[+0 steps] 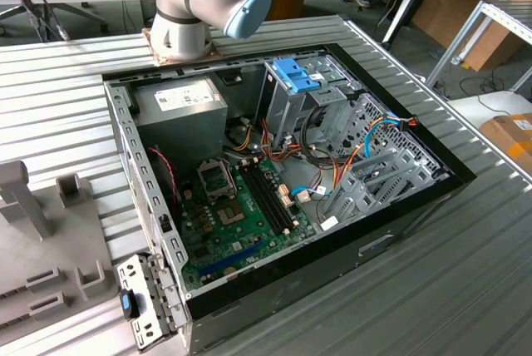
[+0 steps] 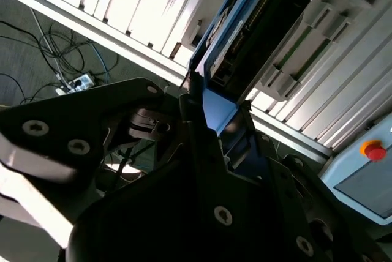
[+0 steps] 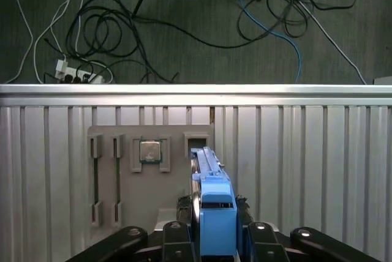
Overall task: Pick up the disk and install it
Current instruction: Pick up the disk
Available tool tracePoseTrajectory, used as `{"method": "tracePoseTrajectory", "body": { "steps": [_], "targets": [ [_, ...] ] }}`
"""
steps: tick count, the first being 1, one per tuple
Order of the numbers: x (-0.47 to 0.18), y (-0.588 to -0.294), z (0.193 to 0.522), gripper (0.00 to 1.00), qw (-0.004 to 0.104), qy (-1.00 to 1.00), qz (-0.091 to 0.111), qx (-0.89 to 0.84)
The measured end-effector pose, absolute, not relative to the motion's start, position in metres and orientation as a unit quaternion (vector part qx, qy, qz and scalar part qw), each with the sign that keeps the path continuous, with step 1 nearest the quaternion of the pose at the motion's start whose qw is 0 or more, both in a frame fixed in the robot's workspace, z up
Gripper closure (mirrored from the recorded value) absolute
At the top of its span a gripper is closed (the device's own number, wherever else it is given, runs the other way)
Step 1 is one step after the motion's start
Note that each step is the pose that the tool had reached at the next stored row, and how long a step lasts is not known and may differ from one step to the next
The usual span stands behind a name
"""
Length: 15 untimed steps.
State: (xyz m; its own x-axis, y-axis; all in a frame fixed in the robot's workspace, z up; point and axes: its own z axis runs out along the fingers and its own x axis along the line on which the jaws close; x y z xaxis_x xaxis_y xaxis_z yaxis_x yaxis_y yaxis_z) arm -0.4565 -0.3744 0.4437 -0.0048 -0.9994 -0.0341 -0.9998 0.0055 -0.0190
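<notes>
Glossy blue plastic was seen on the rails of the disk (image 3: 207, 163), a matt black finish on the gripper (image 3: 213, 213), and ribbed, satin metal on the tabletop (image 3: 318, 152).

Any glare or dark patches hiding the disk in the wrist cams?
Second wrist view: the table slats glare almost white and the gripper is a dark silhouette, yet the disk it grips still reads blue. First wrist view: even light, no glare, the disk stands clear against the grey table.

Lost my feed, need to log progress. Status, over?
Gripper shut on the disk, held edge-on. Disk over the grey fixture tray, not yet in the case. No obstruction seen.
</notes>
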Motion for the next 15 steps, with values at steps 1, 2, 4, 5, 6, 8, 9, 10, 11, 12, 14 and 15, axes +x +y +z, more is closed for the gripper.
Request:
{"method": "tracePoseTrajectory", "body": {
  "steps": [1, 2, 4, 5, 6, 8, 9, 10, 11, 12, 14, 15],
  "targets": [
    [-0.457, -0.374, 0.449, 0.64, 0.019, 0.709, 0.005, -0.705],
    [-0.457, -0.374, 0.455, 0.64, 0.019, 0.709, 0.005, -0.705],
    [-0.457, -0.374, 0.477, 0.64, 0.019, 0.709, 0.005, -0.705],
    [-0.456, -0.374, 0.491, 0.64, 0.019, 0.709, 0.005, -0.705],
    [-0.457, -0.374, 0.497, 0.64, 0.019, 0.709, 0.005, -0.705],
    [-0.457, -0.374, 0.508, 0.64, 0.019, 0.709, 0.005, -0.705],
    [-0.457, -0.374, 0.514, 0.64, 0.019, 0.709, 0.005, -0.705],
    [-0.457, -0.374, 0.519, 0.64, 0.019, 0.709, 0.005, -0.705],
    [-0.456, -0.374, 0.52, 0.64, 0.019, 0.709, 0.005, -0.705],
    [-0.456, -0.374, 0.521, 0.64, 0.019, 0.709, 0.005, -0.705],
    [-0.457, -0.374, 0.521, 0.64, 0.019, 0.709, 0.005, -0.705],
    [-0.457, -0.374, 0.521, 0.64, 0.019, 0.709, 0.005, -0.705]
  ]
}}
